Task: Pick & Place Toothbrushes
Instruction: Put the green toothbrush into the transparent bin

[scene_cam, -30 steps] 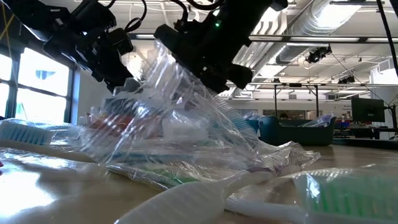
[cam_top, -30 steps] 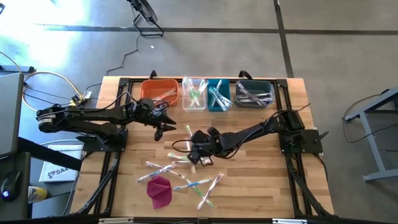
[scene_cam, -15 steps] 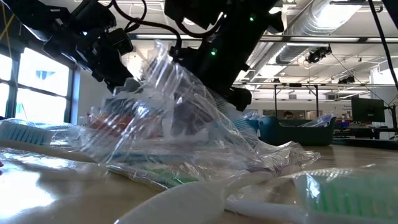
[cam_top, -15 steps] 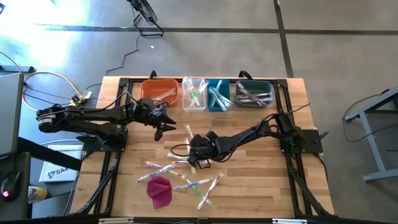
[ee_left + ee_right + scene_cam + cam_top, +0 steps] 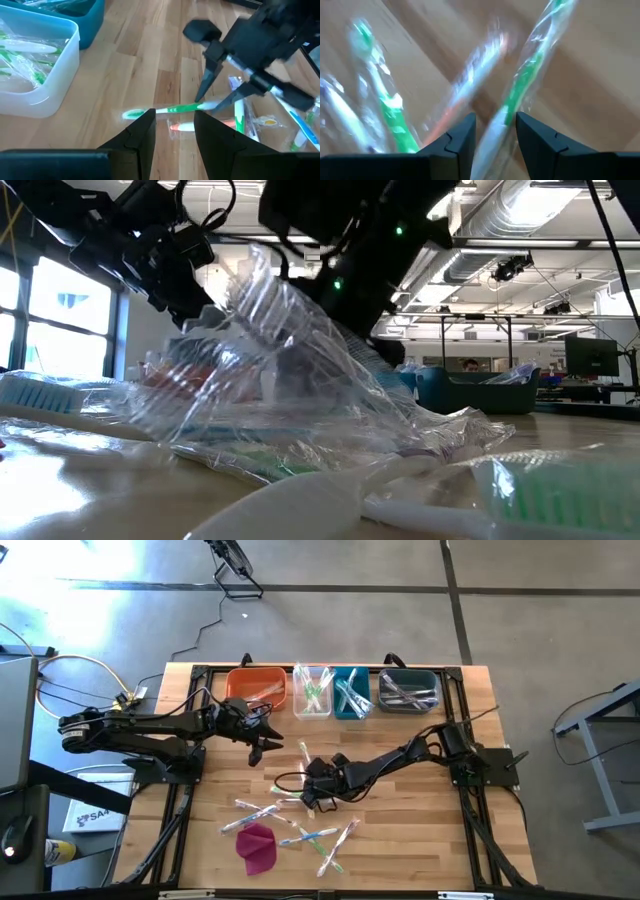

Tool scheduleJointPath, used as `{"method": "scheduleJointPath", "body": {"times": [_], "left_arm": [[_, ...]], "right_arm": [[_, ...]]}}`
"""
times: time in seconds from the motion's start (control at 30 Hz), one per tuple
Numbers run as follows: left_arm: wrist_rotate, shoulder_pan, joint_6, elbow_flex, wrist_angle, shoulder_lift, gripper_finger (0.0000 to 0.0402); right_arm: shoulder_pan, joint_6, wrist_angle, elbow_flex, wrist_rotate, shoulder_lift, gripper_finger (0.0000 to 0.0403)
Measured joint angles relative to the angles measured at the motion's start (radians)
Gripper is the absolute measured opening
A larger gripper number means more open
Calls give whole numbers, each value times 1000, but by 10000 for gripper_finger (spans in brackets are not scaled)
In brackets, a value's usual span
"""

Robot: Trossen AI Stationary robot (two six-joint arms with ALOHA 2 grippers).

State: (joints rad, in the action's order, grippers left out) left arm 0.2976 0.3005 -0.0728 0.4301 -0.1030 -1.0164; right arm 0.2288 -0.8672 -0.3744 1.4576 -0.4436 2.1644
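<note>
**Mid-table: right gripper low over loose toothbrushes**

Overhead, the wooden table (image 5: 420, 840) carries four bins along its far edge: orange bin (image 5: 256, 689), clear bin (image 5: 312, 692), blue bin (image 5: 351, 694), dark bin (image 5: 408, 691), each with wrapped toothbrushes inside. More toothbrushes (image 5: 300, 825) lie scattered near the front, beside a magenta cloth (image 5: 257, 847).

Right gripper (image 5: 313, 802) is down at the scatter's far edge. Its own wrist view shows what overhead cannot: fingers (image 5: 462, 137) parted, a green-handled toothbrush (image 5: 525, 80) running into the gap between them, a pink-tinted one (image 5: 470, 80) just beside. Whether the fingers press on it, cannot tell.

Left gripper (image 5: 258, 748) hangs over bare wood near the orange bin, fingers (image 5: 145, 132) apart, nothing between them. Its wrist view catches the right gripper (image 5: 220, 97) from the side, tips straddling a green toothbrush (image 5: 170, 109) flat on the wood.

Low view: crinkled clear wrappers (image 5: 290, 380) fill the frame, dark arm above; grip hidden.
</note>
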Motion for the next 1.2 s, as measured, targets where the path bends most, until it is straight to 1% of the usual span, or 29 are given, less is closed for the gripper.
{"method": "scheduleJointPath", "body": {"times": [0.13,0.63,0.73,1.03,1.1,1.2], "left_arm": [[-2,0,0,1,1,0,132],[-4,0,0,1,7,0,132],[-4,0,0,1,8,0,132],[-4,0,0,1,9,0,132],[-4,0,-1,1,9,0,132],[-4,0,0,1,9,0,132]], "right_arm": [[1,-4,-1,-1,1,20,133],[-2,-2,-52,1,-7,19,129],[-2,-4,-76,1,-10,18,112],[-2,-4,-124,1,-5,16,23],[-2,-4,-132,1,-5,16,17],[-2,-4,-144,1,-3,16,22]]}}
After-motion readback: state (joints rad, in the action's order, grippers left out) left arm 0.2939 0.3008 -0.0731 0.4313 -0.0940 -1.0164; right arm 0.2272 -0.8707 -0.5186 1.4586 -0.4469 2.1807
